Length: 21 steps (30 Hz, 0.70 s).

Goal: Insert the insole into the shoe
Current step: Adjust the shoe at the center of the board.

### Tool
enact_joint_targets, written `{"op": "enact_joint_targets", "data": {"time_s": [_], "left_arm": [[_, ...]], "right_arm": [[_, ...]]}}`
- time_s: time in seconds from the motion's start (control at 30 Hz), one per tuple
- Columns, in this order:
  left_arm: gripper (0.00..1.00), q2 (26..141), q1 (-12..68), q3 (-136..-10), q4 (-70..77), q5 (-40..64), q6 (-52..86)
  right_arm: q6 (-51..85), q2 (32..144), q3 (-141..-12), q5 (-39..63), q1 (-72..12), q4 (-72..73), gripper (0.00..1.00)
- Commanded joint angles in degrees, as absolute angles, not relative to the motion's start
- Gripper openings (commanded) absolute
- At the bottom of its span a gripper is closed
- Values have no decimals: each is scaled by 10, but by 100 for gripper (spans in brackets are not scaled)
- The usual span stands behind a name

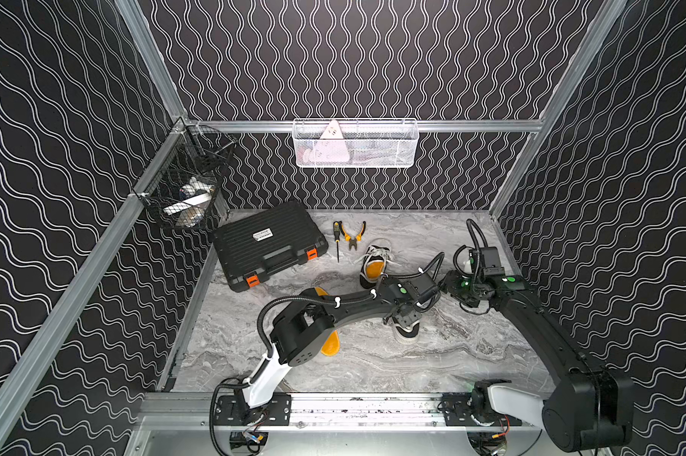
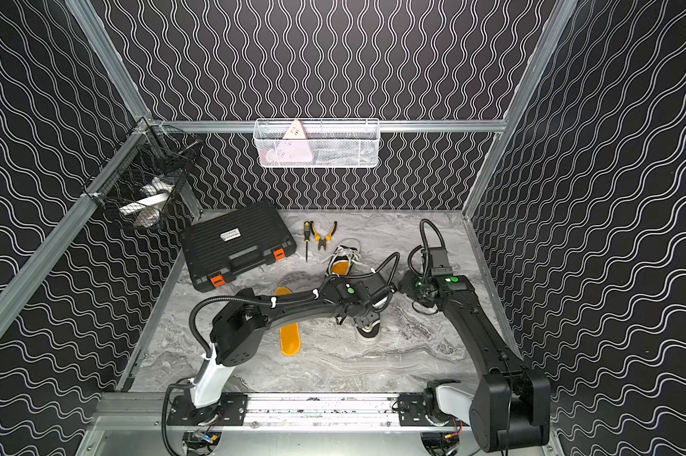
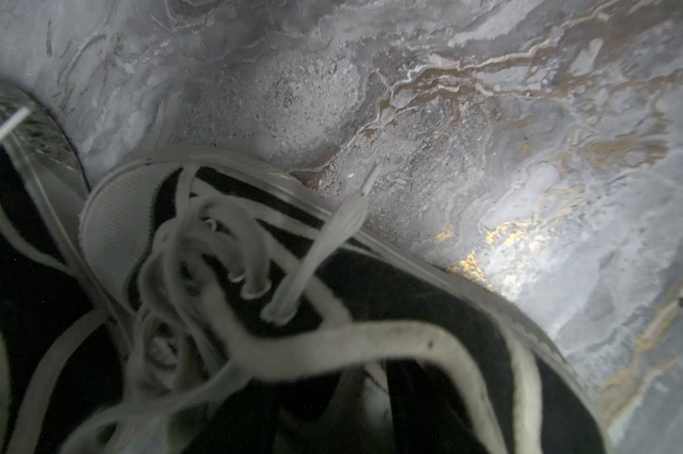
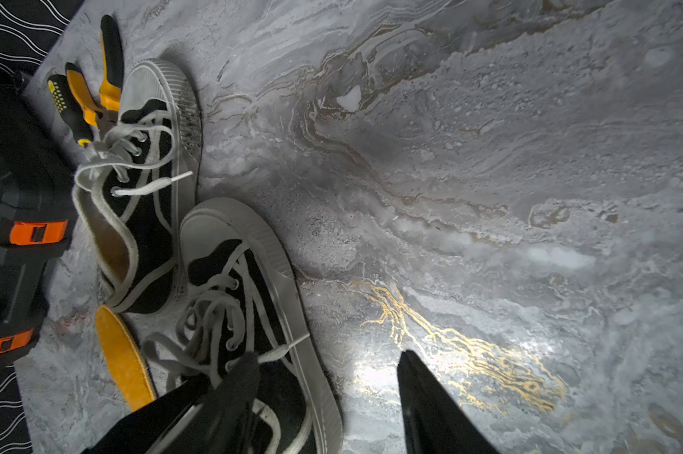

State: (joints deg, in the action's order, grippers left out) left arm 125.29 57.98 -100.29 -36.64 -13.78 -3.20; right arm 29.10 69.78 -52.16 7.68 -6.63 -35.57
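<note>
We find the insole (image 2: 288,335) lying flat on the counter (image 2: 412,355), beside the near shoe (image 4: 210,259) and not yet picked up; we judge insertion wholly outstanding. The left gripper (image 1: 406,321) hangs over that shoe, and its jaws are part open. The right gripper (image 4: 328,357) stands with jaws apart.
</note>
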Motion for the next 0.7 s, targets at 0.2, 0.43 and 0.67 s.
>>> {"op": "enact_joint_targets", "data": {"time_s": [0.2, 0.43, 0.67], "left_arm": [[38, 1323, 578, -1043, -349, -184, -51], [7, 1258, 576, -1044, -383, -117, -18], [1, 1212, 570, -1069, -415, -79, -3]], "right_arm": [[285, 697, -532, 73, -62, -357, 60], [271, 677, -533, 63, -62, -380, 60], [274, 666, -525, 80, -62, -389, 59]]}}
